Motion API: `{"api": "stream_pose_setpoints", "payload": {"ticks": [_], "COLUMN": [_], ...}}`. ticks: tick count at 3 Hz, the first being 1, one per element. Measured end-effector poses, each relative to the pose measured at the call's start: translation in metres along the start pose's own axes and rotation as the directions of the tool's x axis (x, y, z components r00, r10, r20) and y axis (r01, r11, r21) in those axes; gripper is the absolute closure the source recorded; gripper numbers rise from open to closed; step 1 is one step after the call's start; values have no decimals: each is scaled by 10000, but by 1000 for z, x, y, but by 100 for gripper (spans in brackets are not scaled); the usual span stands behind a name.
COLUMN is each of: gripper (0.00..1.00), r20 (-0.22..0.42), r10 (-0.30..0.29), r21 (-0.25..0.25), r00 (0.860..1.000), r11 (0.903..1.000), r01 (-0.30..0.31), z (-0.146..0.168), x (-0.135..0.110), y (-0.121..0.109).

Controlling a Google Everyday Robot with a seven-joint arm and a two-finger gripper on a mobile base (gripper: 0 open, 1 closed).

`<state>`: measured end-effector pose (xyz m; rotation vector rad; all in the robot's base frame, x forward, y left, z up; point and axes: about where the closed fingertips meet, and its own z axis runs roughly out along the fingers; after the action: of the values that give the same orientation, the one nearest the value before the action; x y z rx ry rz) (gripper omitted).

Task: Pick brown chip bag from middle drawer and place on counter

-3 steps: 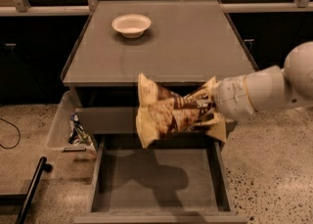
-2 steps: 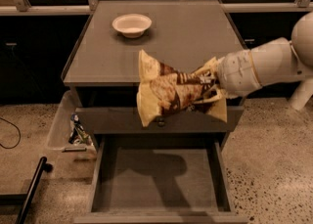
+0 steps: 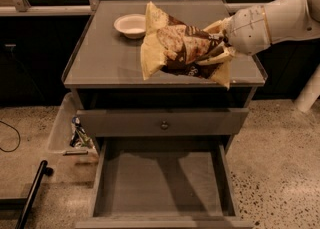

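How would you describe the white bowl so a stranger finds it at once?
Start at the grey counter above the open drawer. Near the counter's back edge sits the bowl, beside the chip bag held by the gripper. It is small, round, white.

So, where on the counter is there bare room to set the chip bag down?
The counter is bare at front left, between the white bowl and the front edge, and at the back right, behind the brown chip bag. The bowl crowds the back left. The gripper holds the bag over the front right.
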<state>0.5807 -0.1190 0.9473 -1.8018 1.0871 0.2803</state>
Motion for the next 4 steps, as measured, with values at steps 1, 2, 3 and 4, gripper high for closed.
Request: {"api": "stream_pose_setpoints", "payload": {"ticks": [1,2,3,4], "gripper": [100,100,100,100], "r20": [16,-443,-1054,-1500], "r10": [10,10,232,541], "r21": [-17,400,995,1439], "r00": [10000,9990,9942,9872], "r11": [10000,9992,9950,9891], "r01": [-10,7,-127,-324], "z": [5,14,18,18], "x": [-2,17,42,62], "y": [3,-22,-61,-85]}}
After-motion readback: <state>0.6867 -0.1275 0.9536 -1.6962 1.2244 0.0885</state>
